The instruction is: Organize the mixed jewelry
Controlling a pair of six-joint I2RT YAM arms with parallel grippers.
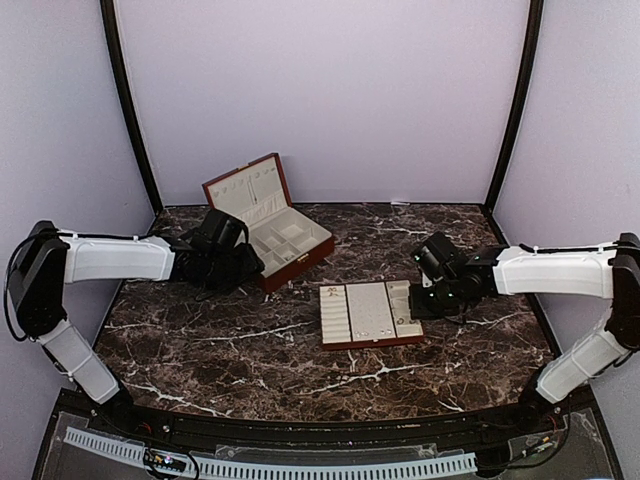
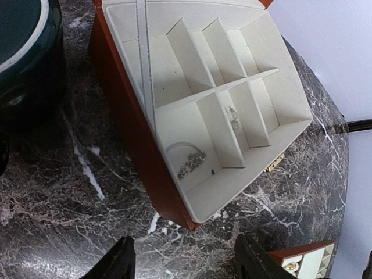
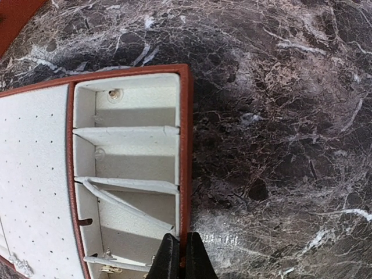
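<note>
The mixed jewelry is scattered. A pale chain piece (image 2: 192,163) and a small stud (image 2: 233,118) lie in compartments of the red-brown wooden box (image 2: 131,133). A stud (image 3: 114,93), a ring (image 3: 100,154) and small pieces (image 3: 108,254) lie in the cream-lined tray (image 3: 185,133). My left gripper (image 2: 183,261) is open and empty over the marble by the box's near corner. My right gripper (image 3: 180,256) is shut on the tray's right rim. In the top view the left gripper (image 1: 228,258) is left of the box (image 1: 300,262) and the right gripper (image 1: 425,300) is at the tray's (image 1: 372,343) right edge.
A dark green cup (image 2: 23,52) stands just left of the box in the left wrist view. The box lid (image 1: 245,187) stands open at the back. Pale walls close in the dark marble table (image 1: 200,340) behind and on both sides.
</note>
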